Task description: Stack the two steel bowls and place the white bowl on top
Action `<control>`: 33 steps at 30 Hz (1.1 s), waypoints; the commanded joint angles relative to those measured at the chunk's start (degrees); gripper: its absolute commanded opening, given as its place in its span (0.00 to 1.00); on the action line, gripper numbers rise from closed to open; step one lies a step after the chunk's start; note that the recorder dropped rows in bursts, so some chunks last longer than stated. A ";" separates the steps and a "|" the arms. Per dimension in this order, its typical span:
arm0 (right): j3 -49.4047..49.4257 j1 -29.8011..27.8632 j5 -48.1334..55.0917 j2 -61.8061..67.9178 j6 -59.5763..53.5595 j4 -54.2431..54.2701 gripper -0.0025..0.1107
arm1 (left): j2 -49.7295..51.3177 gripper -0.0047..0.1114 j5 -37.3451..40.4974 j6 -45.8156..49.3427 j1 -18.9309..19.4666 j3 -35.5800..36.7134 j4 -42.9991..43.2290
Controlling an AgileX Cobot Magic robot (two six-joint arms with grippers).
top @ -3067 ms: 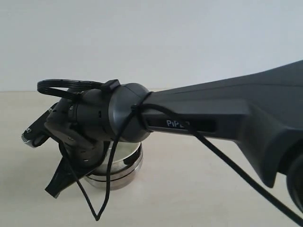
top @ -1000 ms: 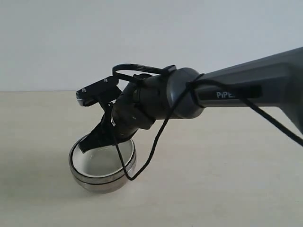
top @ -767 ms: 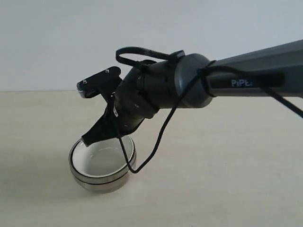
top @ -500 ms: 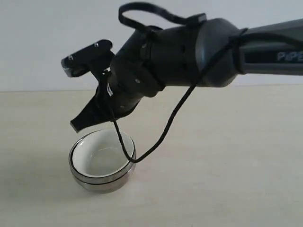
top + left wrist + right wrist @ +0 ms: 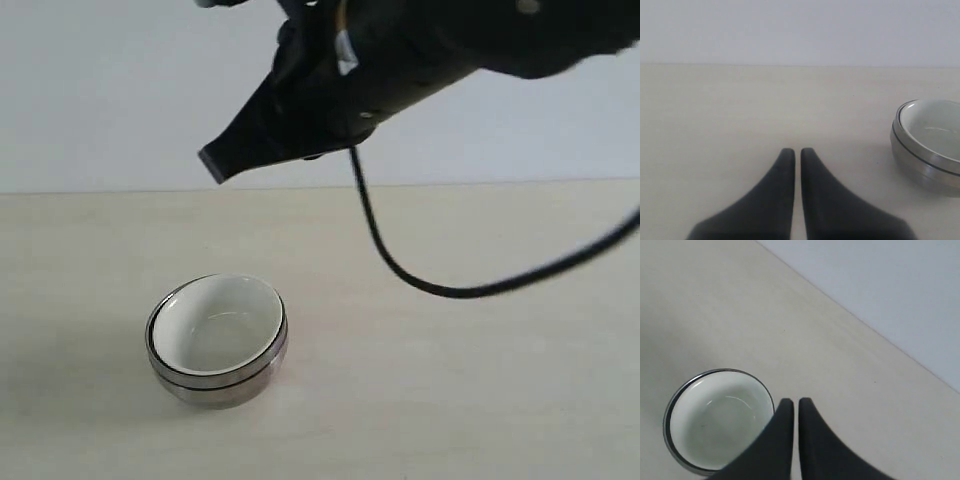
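The two steel bowls (image 5: pixel 222 383) sit nested on the table, left of centre in the exterior view. The white bowl (image 5: pixel 215 322) rests inside them, upright, its rim just above the steel. My right gripper (image 5: pixel 213 164) hangs high above the stack, shut and empty, fingers slanting down to the left. Its wrist view shows the shut tips (image 5: pixel 791 401) beside the white bowl (image 5: pixel 715 417) far below, ringed by the steel rim (image 5: pixel 668 416). My left gripper (image 5: pixel 792 151) is shut and empty, low over bare table. The steel stack (image 5: pixel 917 159) holding the white bowl (image 5: pixel 932 124) stands off to its side.
A black cable (image 5: pixel 430 285) loops down from the right arm (image 5: pixel 420 50) over the table's middle. The pale table (image 5: pixel 450 400) meets a plain white wall (image 5: pixel 100 90) at the back.
My right arm has lifted from just above the white bowl's rim to high over the stack, leaving the bowl in the steel bowls. The stack has not moved.
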 commanded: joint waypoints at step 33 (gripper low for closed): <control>35.48 -2.10 0.29 -86.61 7.94 -8.09 0.02 | -0.18 0.07 -0.43 -0.27 -0.29 0.17 0.00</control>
